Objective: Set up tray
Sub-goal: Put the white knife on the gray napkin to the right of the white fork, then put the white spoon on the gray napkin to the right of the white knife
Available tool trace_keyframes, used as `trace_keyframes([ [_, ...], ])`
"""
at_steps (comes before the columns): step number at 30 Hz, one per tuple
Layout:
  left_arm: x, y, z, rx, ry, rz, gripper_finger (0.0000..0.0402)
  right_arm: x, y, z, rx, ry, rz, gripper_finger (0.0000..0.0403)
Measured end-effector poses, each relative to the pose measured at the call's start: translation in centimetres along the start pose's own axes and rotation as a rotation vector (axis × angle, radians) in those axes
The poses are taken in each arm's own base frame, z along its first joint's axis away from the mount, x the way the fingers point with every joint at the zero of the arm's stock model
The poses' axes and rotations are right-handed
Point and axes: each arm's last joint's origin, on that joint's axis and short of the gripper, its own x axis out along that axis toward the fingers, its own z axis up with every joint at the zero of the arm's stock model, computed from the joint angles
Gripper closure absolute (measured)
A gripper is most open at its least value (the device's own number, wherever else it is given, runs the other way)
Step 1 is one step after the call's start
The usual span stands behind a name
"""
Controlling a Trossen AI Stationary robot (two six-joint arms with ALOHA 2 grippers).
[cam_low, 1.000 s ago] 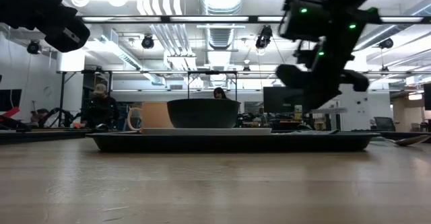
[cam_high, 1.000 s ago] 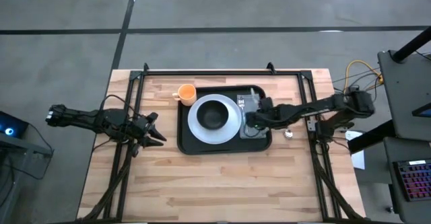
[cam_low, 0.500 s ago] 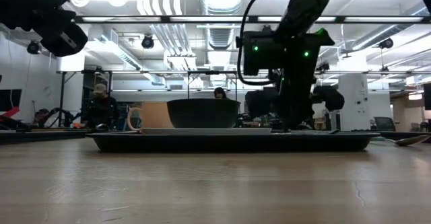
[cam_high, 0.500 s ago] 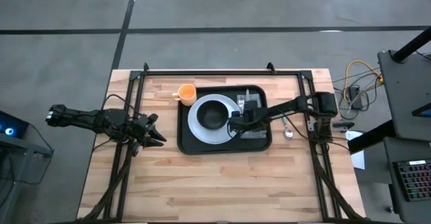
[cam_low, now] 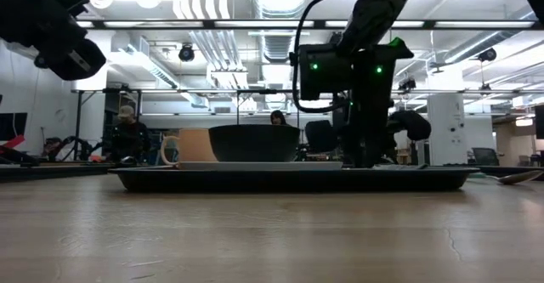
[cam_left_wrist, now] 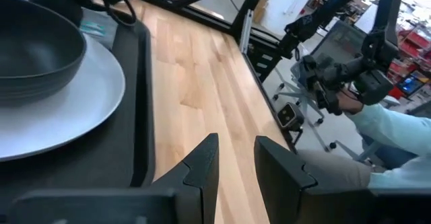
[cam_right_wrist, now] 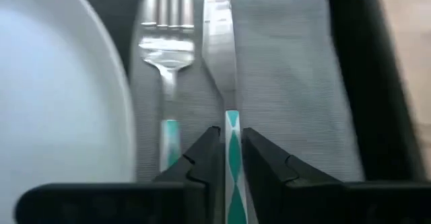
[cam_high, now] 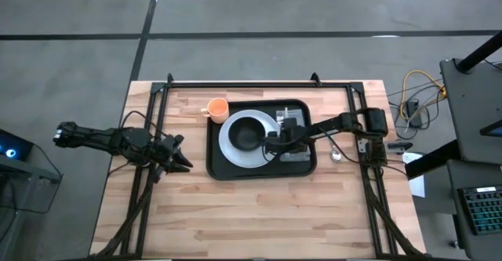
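Note:
The black tray [cam_high: 223, 167] lies mid-table and carries a white plate [cam_high: 267, 153] with a dark bowl [cam_high: 248, 132] on it. A grey napkin [cam_right_wrist: 289, 69] lies flat on the tray's right part, with a fork [cam_right_wrist: 165, 56] and a knife [cam_right_wrist: 219, 56] lying on it. An orange cup [cam_high: 216, 108] stands at the tray's far left corner, and a spoon [cam_high: 335, 154] lies on the wood to the tray's right. My right gripper [cam_high: 278, 146] is down over the napkin, opening around the knife. My left gripper [cam_high: 179, 156] hovers left of the tray, open. My right gripper has the knife's teal-and-white handle [cam_right_wrist: 231, 126] loose between its two fingers [cam_right_wrist: 205, 160]. It comes from above, slanting toward the far edge, with the fingers along the knife. The blade [cam_right_wrist: 217, 29] lies flat on the napkin, next to the fork.
The tray's raised rim [cam_left_wrist: 141, 109] faces my left gripper, with bare wood between them. Black frame rails [cam_high: 259, 81] run along the table's far edge and sides. A person in a light sleeve [cam_left_wrist: 384, 126] sits beyond the table.
My right gripper has moved toward the table's left, from over the tray's right edge to over the napkin. It has also come down from well above the tray to the napkin's level. The left arm has barely shifted.

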Motion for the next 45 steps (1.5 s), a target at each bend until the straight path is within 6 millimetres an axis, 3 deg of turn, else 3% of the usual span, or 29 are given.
trace_keyframes([
  [11, 0.0, 0.0, 0.0, -0.001, 0.005, -0.011, 0.0325, -4.0, -1.7, 2.4, -0.083, -0.010, 0.054, 0.0295],
  [20, 0.0, -0.1, 0.0, 0.000, 0.012, -0.026, 0.0325, -6.8, -7.3, 3.8, -0.309, 0.078, -0.048, 0.0257],
  [28, 0.0, -0.1, -0.1, 0.005, 0.013, -0.027, 0.0325, -7.7, -12.9, 3.6, -0.629, 0.245, 0.092, 0.0231],
  [32, 0.0, -0.1, -0.1, 0.042, 0.013, -0.027, 0.0325, -8.5, -14.8, 3.9, -0.815, 0.244, 0.195, 0.0230],
  [38, 0.2, 0.1, -0.4, 0.043, 0.024, -0.021, 0.0325, -9.4, -15.9, 4.2, -1.225, 0.239, 0.379, 0.0238],
  [45, 0.3, 0.2, -0.6, 0.038, 0.030, -0.019, 0.0325, -9.8, -15.8, 4.5, -1.238, 0.246, 0.438, 0.0239],
])
